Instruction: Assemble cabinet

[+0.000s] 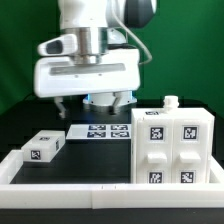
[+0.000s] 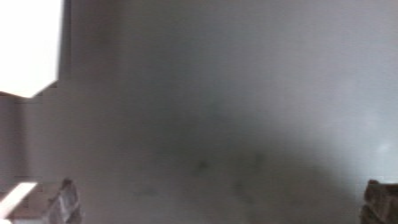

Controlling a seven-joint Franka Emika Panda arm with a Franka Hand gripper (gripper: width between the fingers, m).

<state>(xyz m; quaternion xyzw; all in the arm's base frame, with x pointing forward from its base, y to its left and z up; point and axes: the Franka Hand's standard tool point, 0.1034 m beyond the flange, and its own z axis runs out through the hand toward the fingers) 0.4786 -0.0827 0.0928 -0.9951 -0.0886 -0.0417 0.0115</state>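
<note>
The cabinet body (image 1: 171, 146), a blocky white box with black-and-white tags and a small knob on top, stands at the exterior view's right. A small white tagged panel (image 1: 45, 148) lies flat at the exterior view's left. My gripper (image 1: 93, 103) hangs above the table's middle, in front of the marker board, away from both parts. In the wrist view my gripper (image 2: 214, 200) is open wide and empty, with one fingertip (image 2: 43, 202) at each side over bare dark table. A white corner (image 2: 25, 50) shows at the edge; I cannot tell what it belongs to.
The marker board (image 1: 100, 131) lies flat at the table's back middle, behind the gripper. A long white border rail (image 1: 70, 190) runs along the front and the exterior view's left edge. Dark table (image 1: 90, 160) lies between the small panel and the cabinet body.
</note>
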